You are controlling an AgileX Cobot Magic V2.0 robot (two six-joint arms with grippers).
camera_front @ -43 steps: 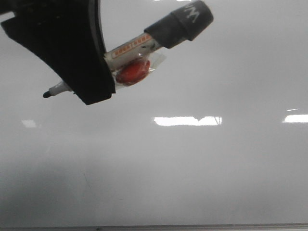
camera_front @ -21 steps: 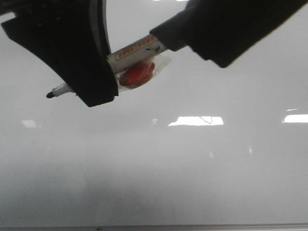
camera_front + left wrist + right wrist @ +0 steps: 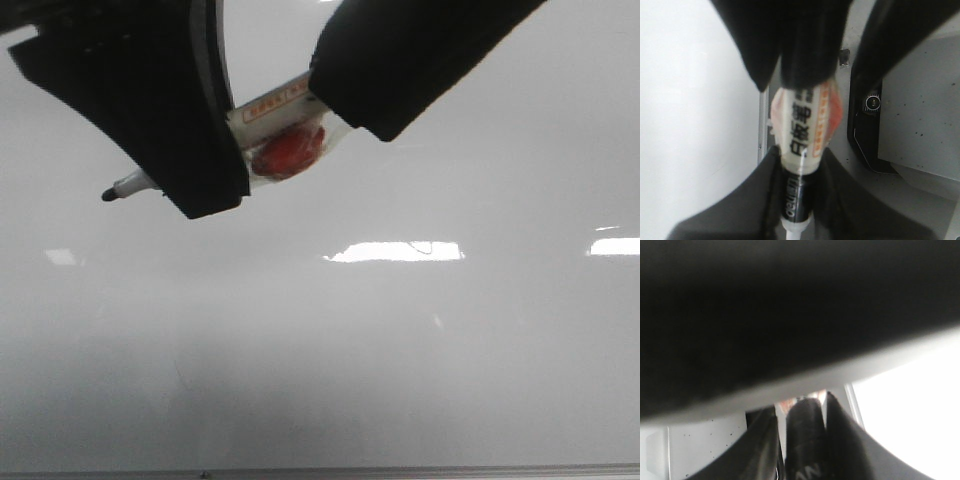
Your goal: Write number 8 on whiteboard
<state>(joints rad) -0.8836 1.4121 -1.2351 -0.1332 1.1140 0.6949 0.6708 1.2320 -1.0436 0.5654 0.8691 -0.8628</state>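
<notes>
The whiteboard fills the front view, pale grey and glossy. I see no drawn number 8 on it. My left gripper is shut on a white marker with an orange label; its black nib sticks out to the left, above the board. In the left wrist view the marker sits between my fingers. My right gripper surrounds the marker's black cap. One finger touches the cap and the other stands a narrow gap away.
A red lump wrapped in clear tape is fixed under the marker. Bright light reflections lie on the board. A thin metal edge strip runs along the near side. A grey base plate with a black fitting lies beside the board.
My right gripper has come in from the upper right and slid left over the marker's cap, which showed bare a second ago. My left gripper and the marker have barely moved.
</notes>
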